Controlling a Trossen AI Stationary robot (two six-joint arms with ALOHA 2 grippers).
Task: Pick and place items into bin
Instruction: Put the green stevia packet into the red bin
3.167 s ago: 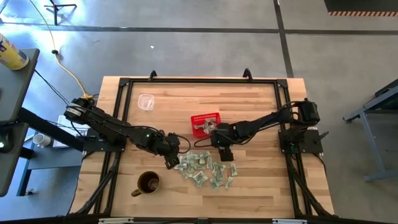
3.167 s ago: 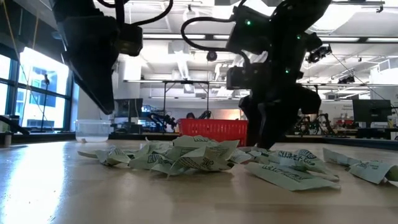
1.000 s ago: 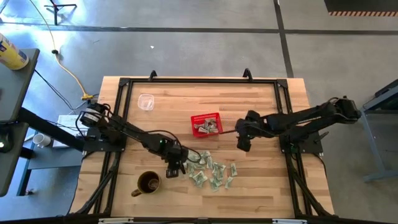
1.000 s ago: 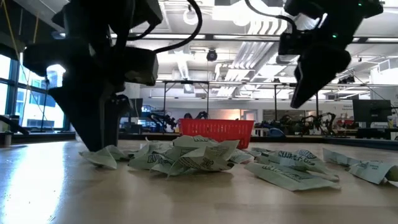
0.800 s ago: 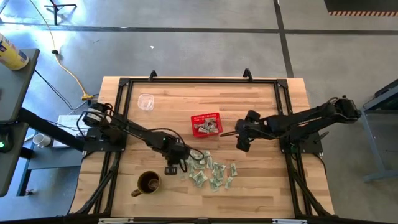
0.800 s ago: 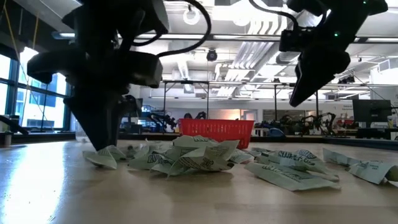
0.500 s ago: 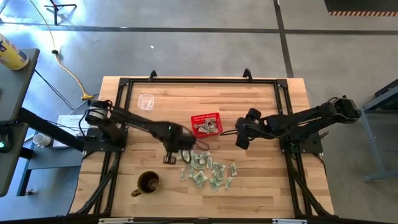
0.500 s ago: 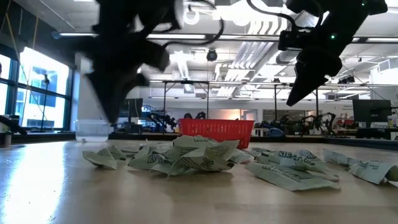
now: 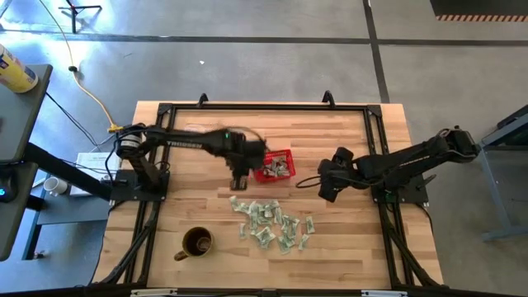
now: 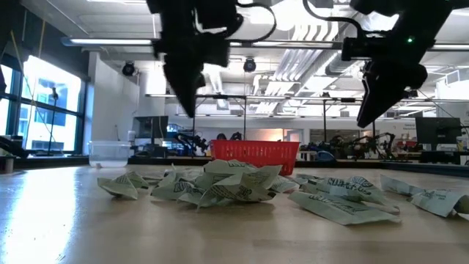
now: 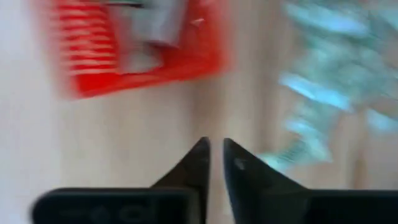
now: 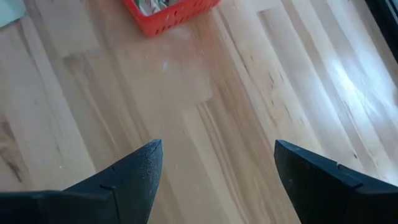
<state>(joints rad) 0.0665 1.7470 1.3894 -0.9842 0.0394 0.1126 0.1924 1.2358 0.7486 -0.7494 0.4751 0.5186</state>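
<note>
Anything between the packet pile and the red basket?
Nothing visible. Bare wood lies between the packets and the red basket. The left gripper hangs beside the basket, off that path; the mug sits aside.

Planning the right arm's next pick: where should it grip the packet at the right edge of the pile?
Probably from straight above, the open right end effector closing across a raised wrinkle of the rightmost packet. It lies flat and crumpled at the pile's edge, with bare table beside it for one finger.
</note>
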